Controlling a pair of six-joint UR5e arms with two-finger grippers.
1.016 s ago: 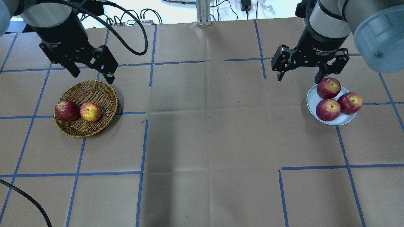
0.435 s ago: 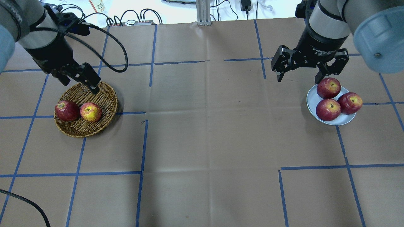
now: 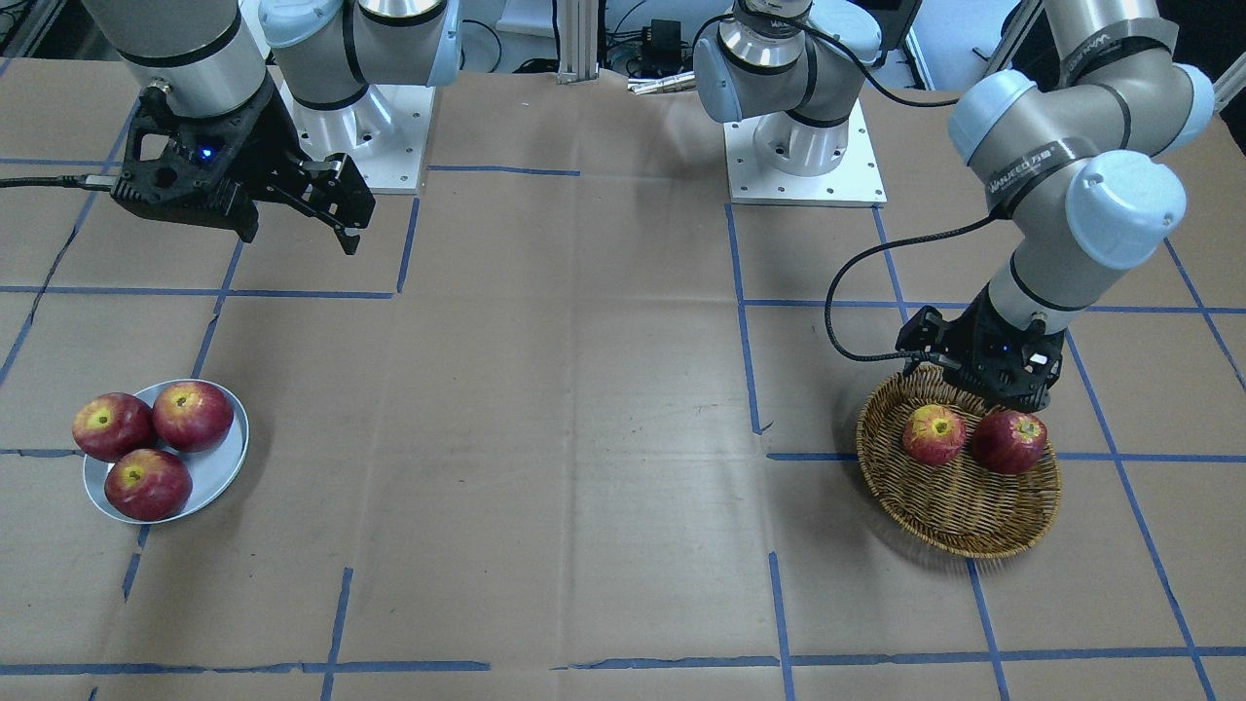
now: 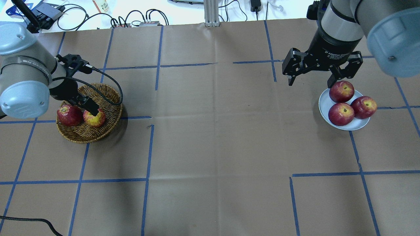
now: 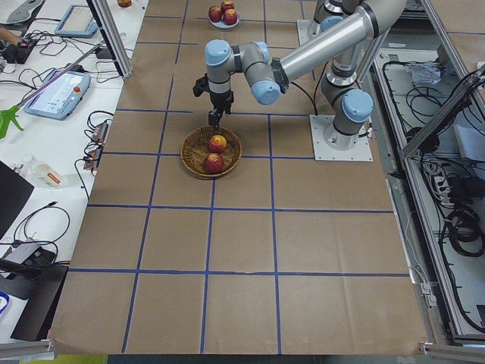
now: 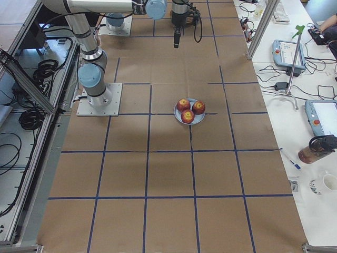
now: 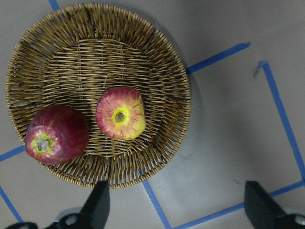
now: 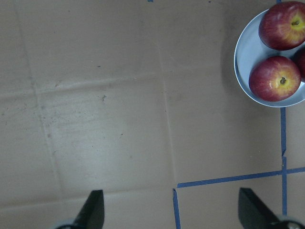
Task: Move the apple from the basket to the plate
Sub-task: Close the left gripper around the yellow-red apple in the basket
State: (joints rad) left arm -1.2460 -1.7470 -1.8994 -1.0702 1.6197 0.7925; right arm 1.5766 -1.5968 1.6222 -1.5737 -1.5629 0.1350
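Note:
The streaky red-orange apple (image 4: 95, 118) with a yellow stem patch lies in the wicker basket (image 4: 78, 139), right of a darker red apple (image 4: 69, 115). In the left wrist view the apple (image 7: 120, 113) sits near the middle of the basket (image 7: 95, 14). My left gripper (image 4: 82, 105) hangs open and empty just above the basket's apples; its fingers (image 7: 97, 205) stand wide apart. The pale blue-grey plate (image 4: 324, 102) holds three dark red apples (image 4: 341, 91). My right gripper (image 4: 311, 80) is open and empty, above the table behind and left of the plate.
Blue tape lines grid the brown paper table. Cables and a metal post (image 4: 211, 13) lie along the far edge. The left arm's cable (image 4: 111, 85) loops over the basket's back rim. The two robot bases (image 3: 803, 146) stand at the table's robot side.
My left arm has swung down and toward the basket, bringing the open gripper from behind the basket to just over the two apples. The right gripper has stayed put.

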